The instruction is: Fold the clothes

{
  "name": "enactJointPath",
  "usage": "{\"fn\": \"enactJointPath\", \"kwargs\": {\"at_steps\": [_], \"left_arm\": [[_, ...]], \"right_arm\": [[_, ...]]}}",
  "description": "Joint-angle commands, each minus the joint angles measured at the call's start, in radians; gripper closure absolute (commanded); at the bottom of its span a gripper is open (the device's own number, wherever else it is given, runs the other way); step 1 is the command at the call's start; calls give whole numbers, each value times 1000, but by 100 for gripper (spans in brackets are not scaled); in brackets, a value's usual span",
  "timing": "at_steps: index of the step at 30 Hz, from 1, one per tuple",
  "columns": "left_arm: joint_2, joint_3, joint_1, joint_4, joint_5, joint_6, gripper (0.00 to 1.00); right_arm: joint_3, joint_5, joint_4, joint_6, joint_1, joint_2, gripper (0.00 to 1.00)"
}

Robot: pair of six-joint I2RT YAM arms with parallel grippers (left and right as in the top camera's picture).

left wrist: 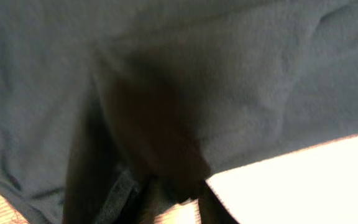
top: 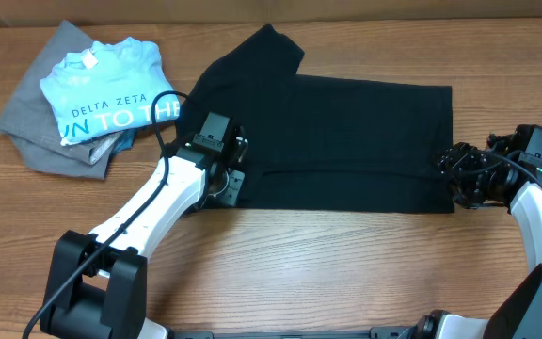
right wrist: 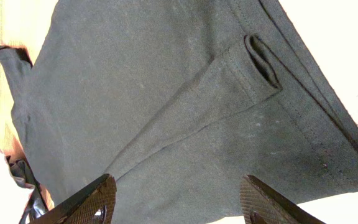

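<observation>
The black T-shirt (top: 346, 141) lies flat across the middle of the table as a long folded band, with one sleeve (top: 271, 47) sticking out at the back left. My left gripper (top: 231, 184) is at the shirt's left front edge and looks shut on a pinch of its fabric (left wrist: 185, 93), which fills the left wrist view. My right gripper (top: 450, 174) is open at the shirt's right edge. Its fingers (right wrist: 182, 205) straddle the cloth (right wrist: 166, 93) without closing on it, and a folded sleeve (right wrist: 247, 68) lies just ahead of them.
A light blue T-shirt with white lettering (top: 111, 89) lies on a grey garment (top: 36, 132) at the back left. The left arm's cable loops near them. Bare wooden table (top: 346, 273) runs along the front.
</observation>
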Motion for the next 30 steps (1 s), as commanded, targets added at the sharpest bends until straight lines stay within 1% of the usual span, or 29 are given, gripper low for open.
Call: {"fn": "enactJointPath", "kwargs": {"at_steps": [1, 4, 7, 9, 11, 13, 14, 15, 18, 20, 23, 24, 25, 26, 28, 30], "left_arm": [[3, 14, 1, 20, -48, -21, 96], [3, 74, 1, 18, -69, -52, 96], [3, 147, 8, 37, -147, -75, 96], [3, 164, 21, 78, -186, -74, 91], [3, 165, 35, 117, -187, -81, 88], [10, 165, 51, 148, -187, -115, 82], [13, 165, 57, 163, -187, -127, 77], [19, 165, 62, 173, -187, -135, 66], [26, 165, 76, 179, -182, -143, 64], [25, 166, 82, 158, -158, -153, 57], [24, 167, 83, 86, -83, -151, 43], [24, 165, 83, 66, -74, -147, 40], [25, 161, 83, 55, -74, -133, 38], [27, 145, 83, 53, -78, -105, 33], [40, 126, 89, 69, -85, -80, 31], [72, 111, 92, 82, -108, -84, 29]], "right_arm": [[25, 0, 2, -11, -1, -11, 33], [25, 0, -4, -11, -1, -11, 33], [25, 0, -3, -11, -1, -11, 33], [25, 1, -4, -12, -1, -11, 33], [25, 3, -3, -14, -1, -11, 33], [25, 3, -4, -14, -1, -11, 33], [25, 3, -5, -14, -1, -11, 33], [25, 3, -5, -14, -1, -11, 33], [25, 3, -6, -14, -1, -11, 33], [25, 3, -12, -14, -1, -11, 33], [25, 3, -16, -19, -1, -11, 33], [25, 3, -16, -19, -1, -11, 33], [25, 3, -16, -18, -1, -11, 33], [25, 3, -14, -18, -1, -11, 33], [25, 3, -14, -18, -1, -11, 33], [25, 3, -15, -18, -1, -11, 33]]}}
